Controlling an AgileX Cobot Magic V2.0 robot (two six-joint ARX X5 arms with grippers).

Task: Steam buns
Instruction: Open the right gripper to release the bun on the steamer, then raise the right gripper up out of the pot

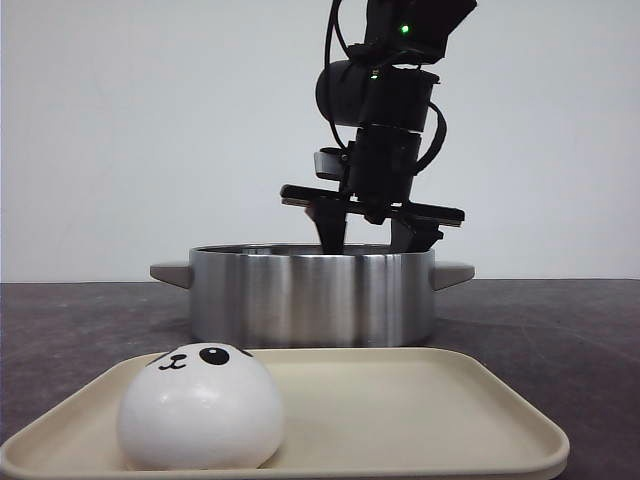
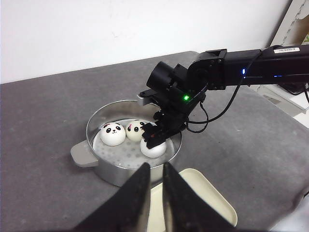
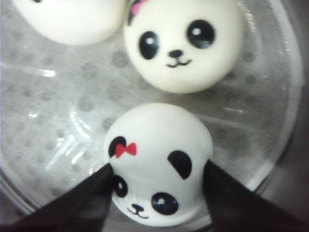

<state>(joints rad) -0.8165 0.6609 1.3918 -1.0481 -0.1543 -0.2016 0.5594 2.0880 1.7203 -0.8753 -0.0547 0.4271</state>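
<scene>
Left end effector (image 2: 155, 193) is hovering above the near side of the bench (image 2: 43, 121), over the gap between tray and pot. Its fingers are sitting almost together with only a thin slit between them, nothing in them.

Beige tray (image 1: 400, 400) is sitting at the near edge of the bench. One panda bun (image 1: 200, 408) is resting in the tray's left end, face up and tilted toward the pot. Rest of the tray surface is bare.

Steel pot (image 1: 310, 295) is standing just behind the tray, mid-bench, grey handles sticking out left and right. A perforated white steamer insert (image 3: 63, 101) is lining the bottom. Three buns are lying on it: one with a plain panda face (image 2: 113, 134) on the left, one with a pink mark by its ear (image 2: 135, 129) next to it, and a third with a red bow (image 3: 157, 162) nearest the tray side.

Right end effector (image 1: 377, 232) is reaching down into the pot from above, arm coming in from the right side of the bench. Its fingers (image 3: 91, 193) are spread about a bun's width and sitting against both flanks of the red-bow bun. Bun is resting on the insert; cannot tell how firm the squeeze is.
</scene>
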